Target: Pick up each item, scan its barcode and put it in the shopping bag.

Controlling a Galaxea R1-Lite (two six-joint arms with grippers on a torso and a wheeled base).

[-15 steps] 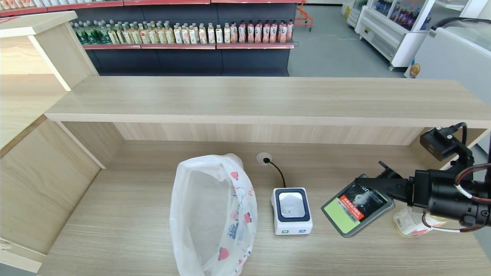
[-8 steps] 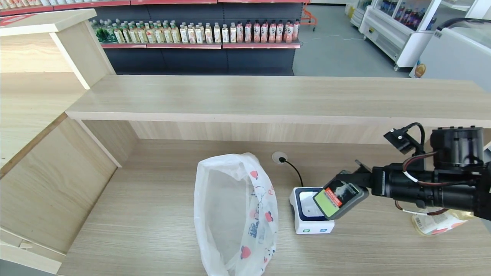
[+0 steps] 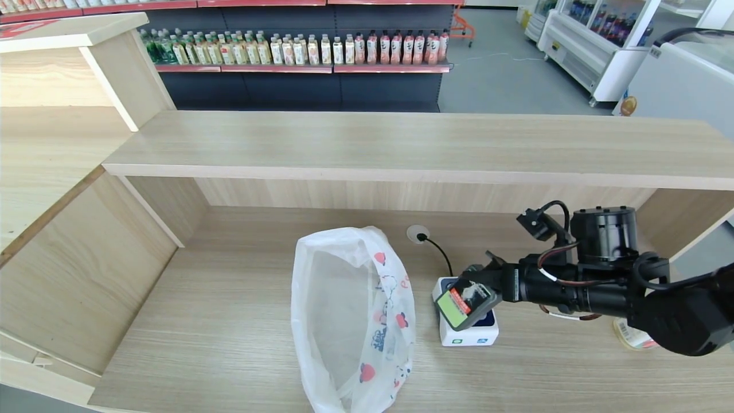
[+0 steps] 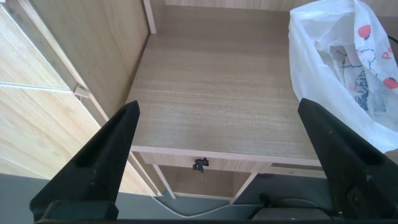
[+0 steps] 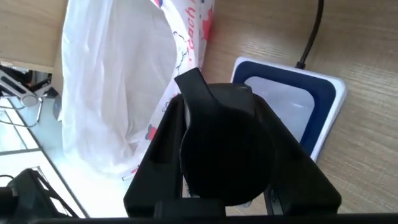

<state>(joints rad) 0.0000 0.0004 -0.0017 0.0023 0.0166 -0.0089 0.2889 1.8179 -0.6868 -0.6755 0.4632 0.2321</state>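
Your right claw (image 3: 479, 287) clamps the dark packet (image 3: 460, 303) over the scanner (image 3: 469, 334) beside the shopping bag (image 3: 344, 310): scanning underway, I'd say, bagging not yet done, a second item (image 3: 629, 338) at the right edge of the desk (image 3: 545, 378).

The right gripper (image 5: 225, 109) clamps a dark packet (image 5: 227, 158) over the scanner (image 5: 320, 102), beside the shopping bag (image 5: 115, 81)

Wood counter (image 3: 200, 321) with raised ledge (image 3: 401, 143); behind it, a shelf of bottles (image 3: 298, 51) and display freezers (image 3: 602, 40).
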